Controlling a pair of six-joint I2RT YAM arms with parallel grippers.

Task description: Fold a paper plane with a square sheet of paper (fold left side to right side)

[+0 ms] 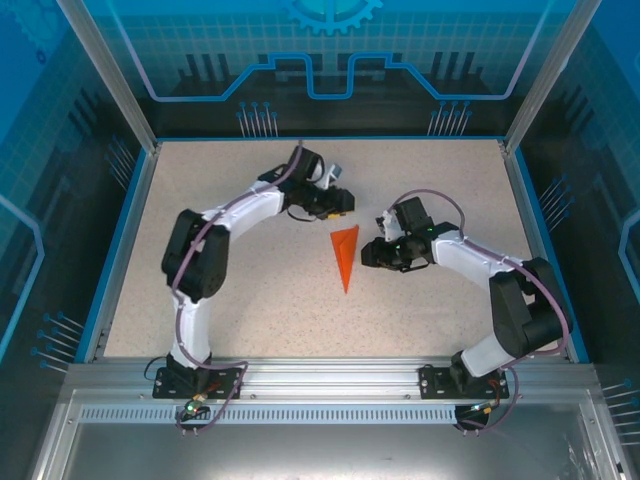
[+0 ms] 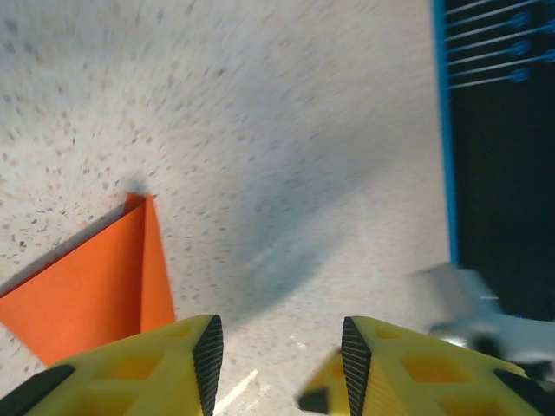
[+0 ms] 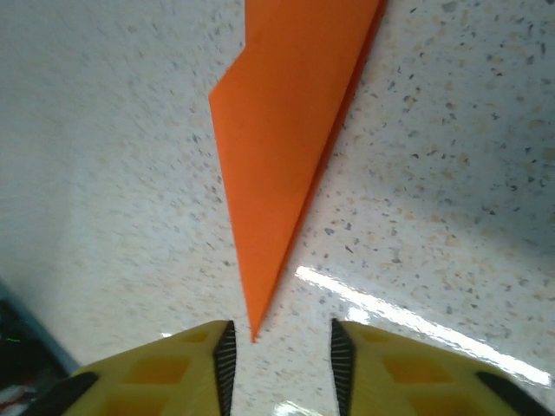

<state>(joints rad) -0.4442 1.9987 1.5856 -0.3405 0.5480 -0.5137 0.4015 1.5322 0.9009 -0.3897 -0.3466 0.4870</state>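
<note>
1. Top view: the orange paper plane (image 1: 345,255) lies flat on the counter (image 1: 240,300), just beside the right gripper (image 1: 368,252) and near the left gripper (image 1: 343,208).
2. Left wrist view: the left gripper (image 2: 282,364) is released and holds nothing. The plane (image 2: 95,286) lies ahead to its left.
3. Right wrist view: the right gripper (image 3: 279,364) is released. The plane's (image 3: 286,130) tip lies just ahead of its gap.

The yellow jaws stand apart at the bottom of the frame, with nothing between them. The paper (image 2: 87,286), orange and folded to a point, lies flat on the speckled counter (image 2: 303,130) at lower left. A blue rim (image 2: 442,130) runs down the upper right.
</note>
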